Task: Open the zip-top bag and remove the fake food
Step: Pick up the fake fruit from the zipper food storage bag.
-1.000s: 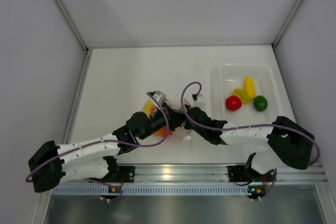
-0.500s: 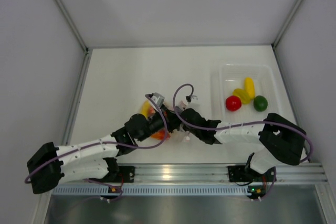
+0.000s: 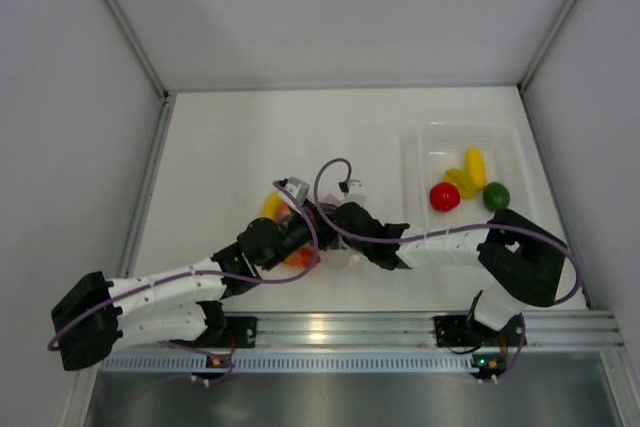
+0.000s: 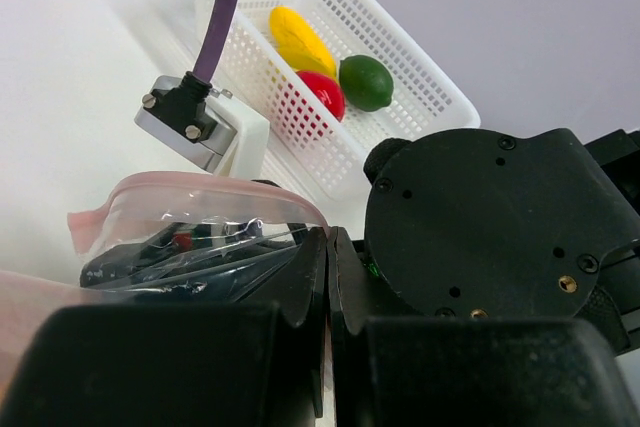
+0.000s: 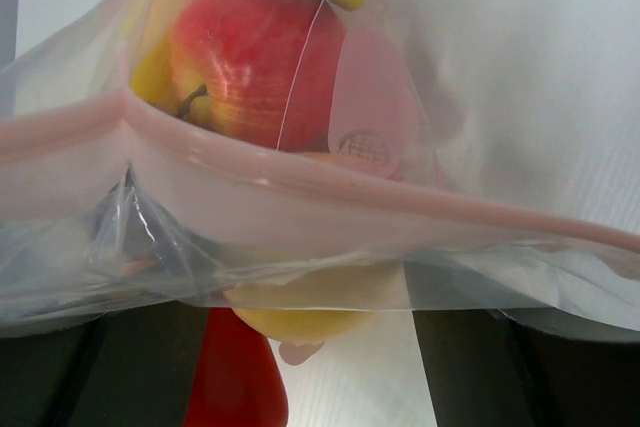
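Sliding left since a second ago, our right gripper (image 5: 300, 367) spreads wide at the mouth of the zip-top bag (image 5: 430, 209), mid-table on the near side. Our left gripper (image 4: 327, 247) pinches the bag's film tight. We see fake food (image 5: 250, 57) inside.

You will find no text you can read in any of the views. The nearest thing is a small round embossed stamp (image 5: 364, 148) on the pink tab (image 5: 368, 87) of the zip-top bag (image 5: 520, 257) (right wrist view only), and its lettering is too blurred to make out.
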You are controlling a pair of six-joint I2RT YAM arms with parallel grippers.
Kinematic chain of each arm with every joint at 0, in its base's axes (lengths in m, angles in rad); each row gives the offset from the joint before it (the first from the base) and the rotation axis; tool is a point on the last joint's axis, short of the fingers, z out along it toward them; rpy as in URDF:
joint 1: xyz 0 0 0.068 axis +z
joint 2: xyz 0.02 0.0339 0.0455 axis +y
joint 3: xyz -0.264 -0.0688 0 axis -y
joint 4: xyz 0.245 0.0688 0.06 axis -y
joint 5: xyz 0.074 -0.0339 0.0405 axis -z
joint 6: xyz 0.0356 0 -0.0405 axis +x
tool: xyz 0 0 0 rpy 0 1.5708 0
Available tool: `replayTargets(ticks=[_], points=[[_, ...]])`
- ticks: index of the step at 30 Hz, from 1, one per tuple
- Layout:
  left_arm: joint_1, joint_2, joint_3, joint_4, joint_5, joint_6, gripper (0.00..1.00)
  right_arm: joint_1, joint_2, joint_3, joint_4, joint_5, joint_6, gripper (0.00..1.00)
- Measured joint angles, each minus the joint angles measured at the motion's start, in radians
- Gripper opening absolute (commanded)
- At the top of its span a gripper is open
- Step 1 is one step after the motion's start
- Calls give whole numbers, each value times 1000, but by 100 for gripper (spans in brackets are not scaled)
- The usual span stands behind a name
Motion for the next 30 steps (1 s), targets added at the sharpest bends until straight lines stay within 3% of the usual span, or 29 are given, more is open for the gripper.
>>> replayTargets(ticks=[5, 16, 20, 23, 25, 30], points=[[2, -1, -8, -1, -23, 6, 0, 0, 21, 12, 4, -25, -15, 81], [6, -10, -26, -10, -70, 8, 0, 0, 77, 35, 42, -51, -18, 79], [8, -18, -31, -18, -84, 10, 0, 0, 94, 45, 49, -53, -17, 87], [11, -21, -42, -29, -94, 9, 0, 1, 111, 47, 44, -56, -18, 87], [11, -21, -44, -33, -96, 8, 0, 1, 114, 47, 36, -54, -19, 84], [11, -21, -44, -34, -97, 8, 0, 1, 113, 47, 35, -48, -25, 64]])
